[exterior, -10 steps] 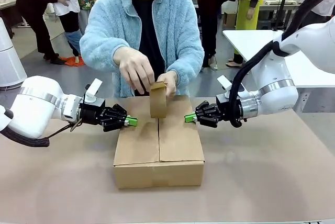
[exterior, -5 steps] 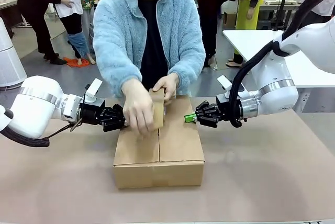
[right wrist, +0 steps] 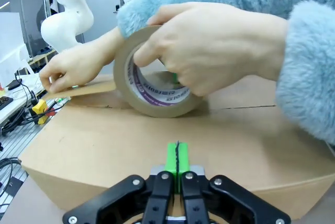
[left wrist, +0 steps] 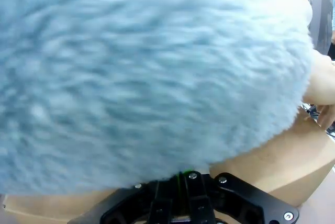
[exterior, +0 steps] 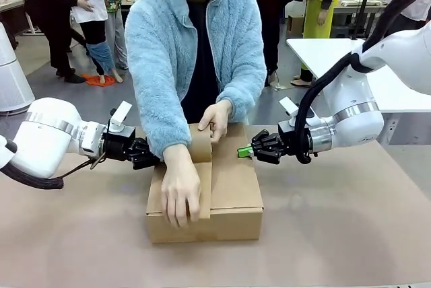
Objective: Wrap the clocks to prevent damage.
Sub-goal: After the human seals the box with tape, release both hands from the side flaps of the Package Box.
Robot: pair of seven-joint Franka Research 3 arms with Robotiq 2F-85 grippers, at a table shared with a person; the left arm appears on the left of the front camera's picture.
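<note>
1. Front: the cardboard box (exterior: 232,187) sits mid-table between the left gripper (exterior: 145,155) and the right gripper (exterior: 244,151), both closed and empty. A hand (exterior: 179,194) presses tape along the seam.
2. Left wrist: a fluffy sleeve (left wrist: 146,77) lies just above the closed fingers.
3. Right wrist: green pads (right wrist: 172,157) together, near the box top; the tape roll (right wrist: 157,96) is held by hand on the box.

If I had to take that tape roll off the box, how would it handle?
The tape roll is held by hand on edge on the box, so it would probably roll if released. Its ring looks rigid, likely a firm grip. The strip stuck along the box would probably tether it.
</note>
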